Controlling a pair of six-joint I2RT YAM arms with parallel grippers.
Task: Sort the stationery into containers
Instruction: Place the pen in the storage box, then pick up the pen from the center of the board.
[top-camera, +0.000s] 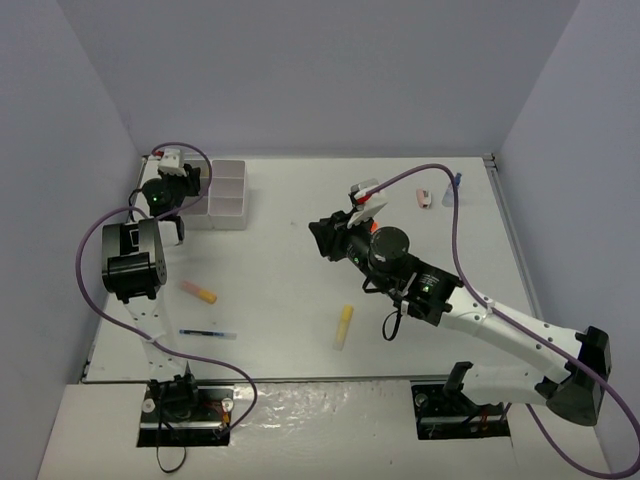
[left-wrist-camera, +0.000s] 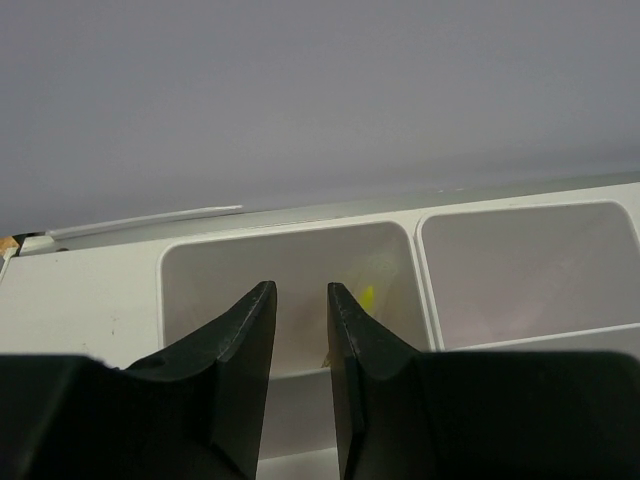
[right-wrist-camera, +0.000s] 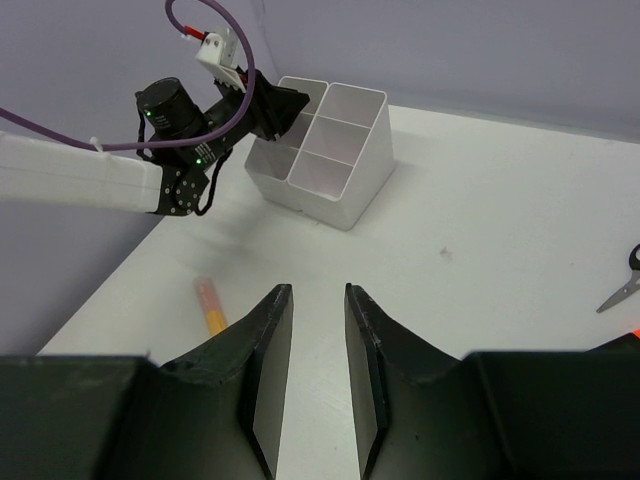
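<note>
The white six-compartment tray stands at the far left of the table. My left gripper hangs over its left side. In the left wrist view that gripper is open a little with nothing between its fingers. A yellow piece lies in the compartment below. My right gripper hovers mid-table, open by a narrow gap and empty. On the table lie a pink-and-yellow stick, a thin blue pen, a yellow stick, a pink piece and a blue-capped bottle. Scissors show at the right wrist view's edge.
Grey walls close the table in at the left, back and right. The left arm's elbow rises over the left edge, above the pink-and-yellow stick. A purple cable loops over the right arm. A bit of orange shows beside the scissors.
</note>
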